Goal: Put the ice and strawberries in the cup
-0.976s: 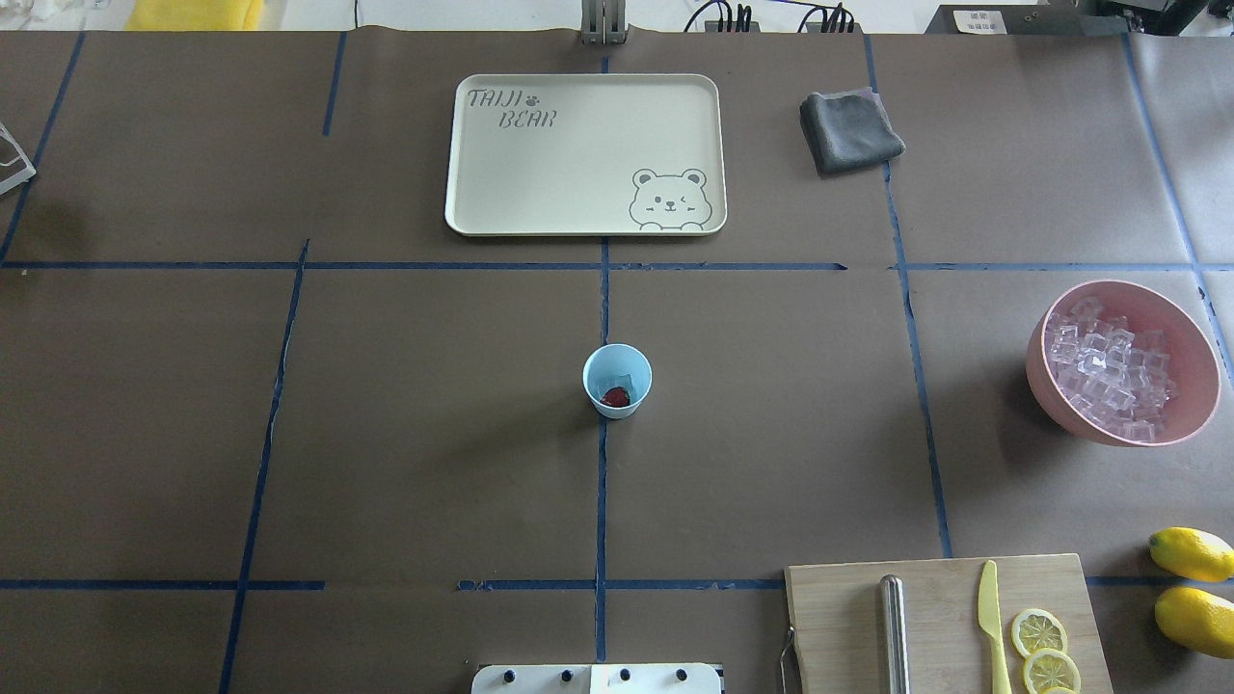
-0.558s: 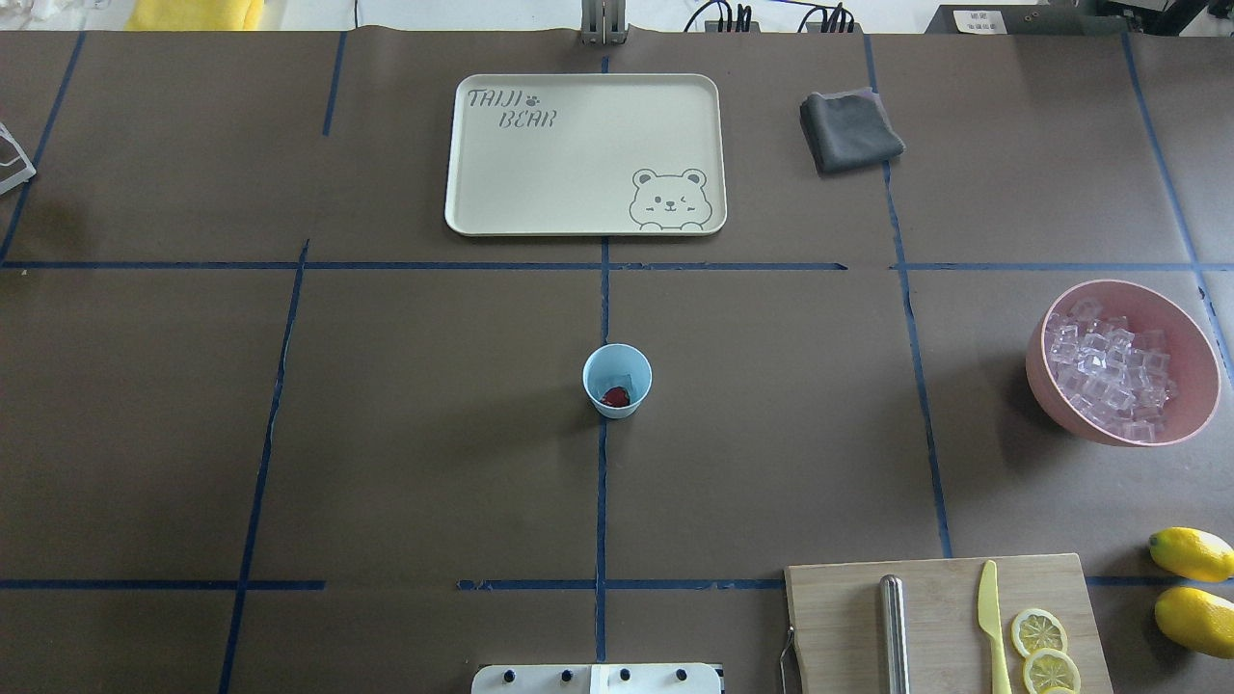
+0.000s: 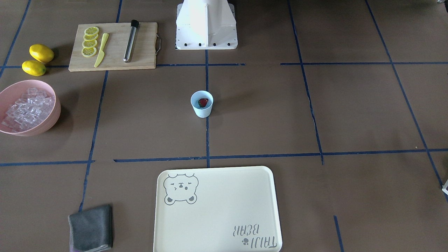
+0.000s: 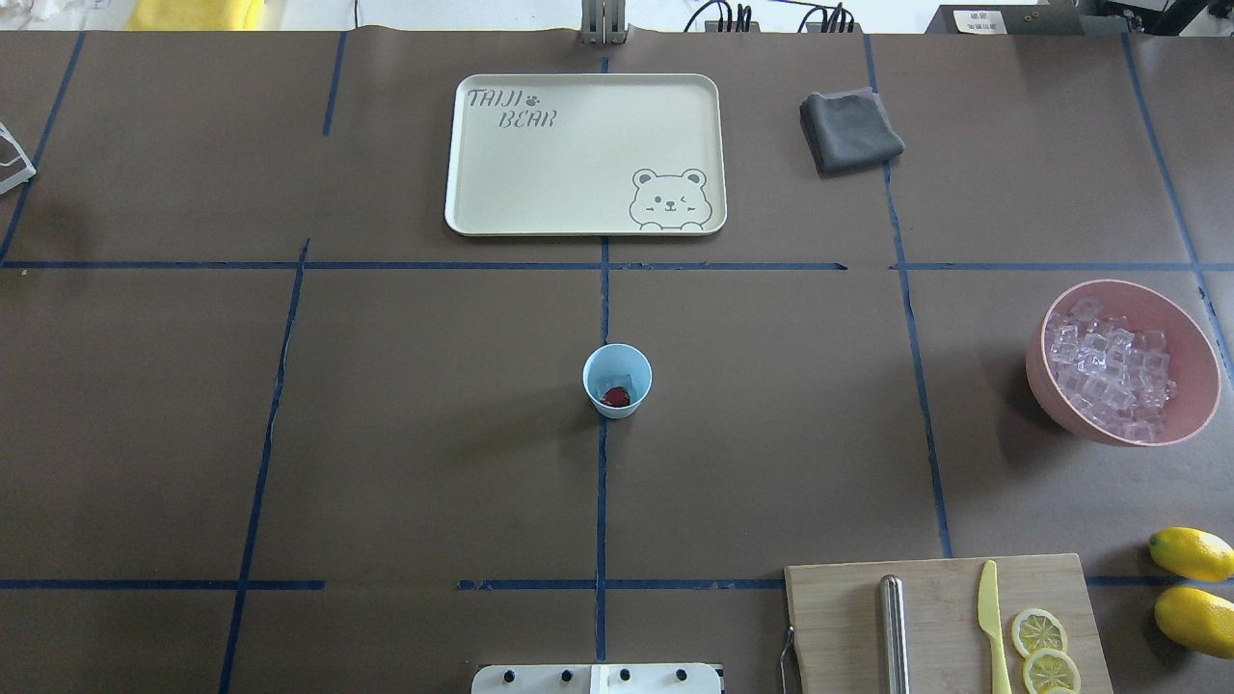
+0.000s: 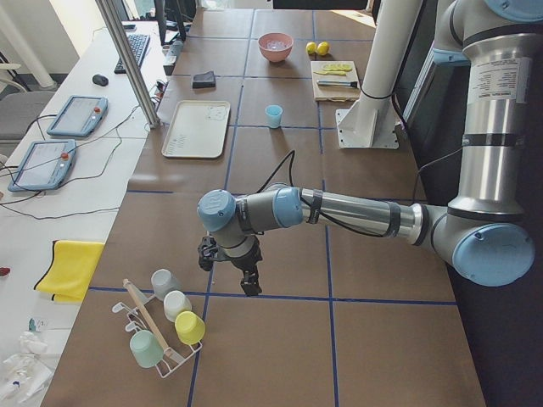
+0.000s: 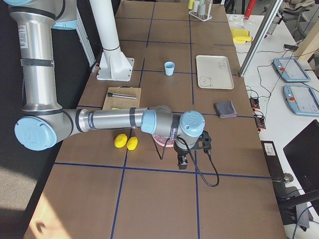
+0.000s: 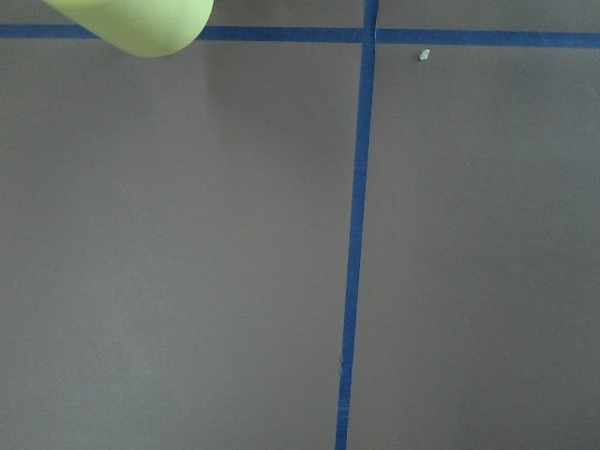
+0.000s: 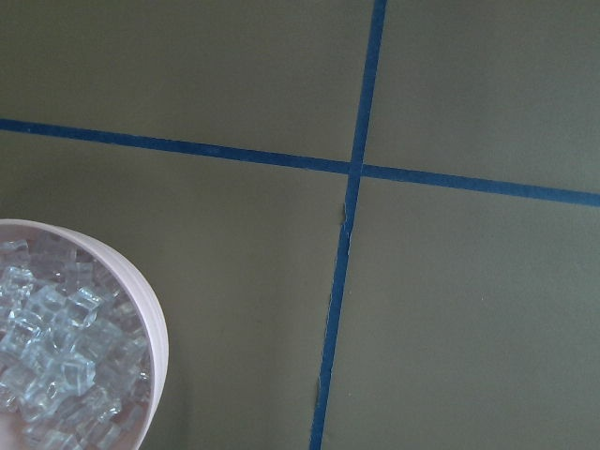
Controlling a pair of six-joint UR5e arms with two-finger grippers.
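The light-blue cup (image 4: 617, 381) (image 3: 202, 104) stands upright at the table's middle on a blue tape line. One dark-red strawberry (image 4: 615, 396) (image 3: 203, 102) lies inside it. Whether ice lies beside the berry I cannot tell. The ice (image 4: 1109, 371) (image 8: 56, 356) fills the pink bowl (image 4: 1195, 357) at the right. My left gripper (image 5: 249, 287) shows only in the exterior left view, low over the table far from the cup; it is open. My right gripper (image 6: 182, 163) shows only in the exterior right view, just beside the bowl; it is open too.
A cream tray (image 4: 585, 154) and a grey cloth (image 4: 850, 130) lie at the far side. A cutting board (image 4: 945, 627) with a knife, a metal rod and lemon slices sits near the base, with two lemons (image 4: 1193, 554) beside it. A cup rack (image 5: 165, 326) stands by the left gripper.
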